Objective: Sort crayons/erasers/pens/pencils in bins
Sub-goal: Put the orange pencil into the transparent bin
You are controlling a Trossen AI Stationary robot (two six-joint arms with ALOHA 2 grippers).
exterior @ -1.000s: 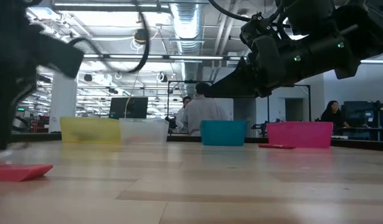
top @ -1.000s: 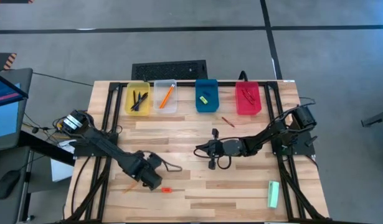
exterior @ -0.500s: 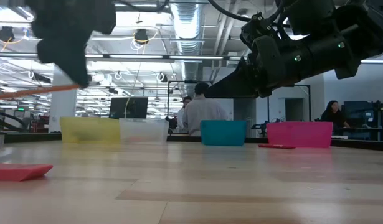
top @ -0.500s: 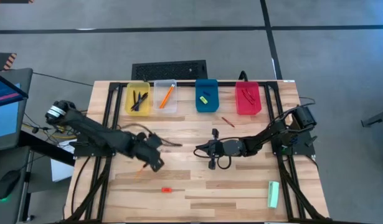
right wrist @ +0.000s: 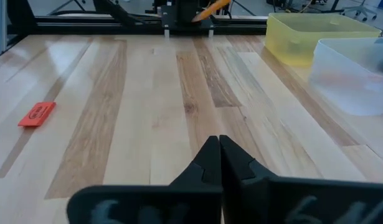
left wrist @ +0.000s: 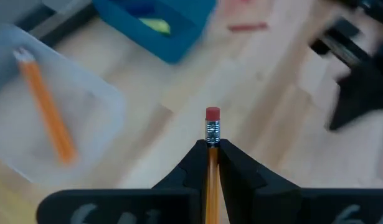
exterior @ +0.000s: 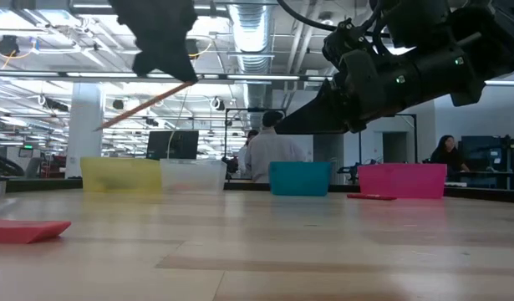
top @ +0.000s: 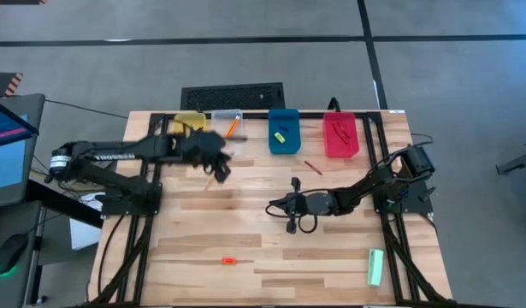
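My left gripper (top: 218, 162) hangs above the table just in front of the yellow bin (top: 191, 120) and the clear bin (top: 229, 135). It is shut on an orange pencil (exterior: 144, 104). The clear bin holds another pencil (left wrist: 49, 112). The blue bin (top: 283, 131) holds a yellow eraser (left wrist: 155, 25), and the red bin (top: 339, 135) holds crayons. One red crayon (top: 312, 167) lies on the table in front of the red bin. A red-orange eraser (top: 228, 260) lies near the front. My right gripper (top: 275, 205) rests shut at mid-table, holding nothing. My left gripper pinches the pencil's shaft just behind the metal ferrule (left wrist: 212, 134), between its two fingers. The pink eraser end (left wrist: 212, 114) sticks out past the fingertips, and the pencil runs back roughly along the fingers. The pencil is lifted clear of the table and slants, its eraser end higher.
A pale green bar (top: 375, 267) lies at the near right corner. A dark flat panel lies behind the bins. The right arm (top: 365, 188) reaches in from the right edge. People stand in the room behind the table.
My left gripper has risen from the table's near left part and swung toward the far edge, to just before the yellow and clear bins, turning as it went. The pencil has come up off the table with it and now hangs clear, slanting.
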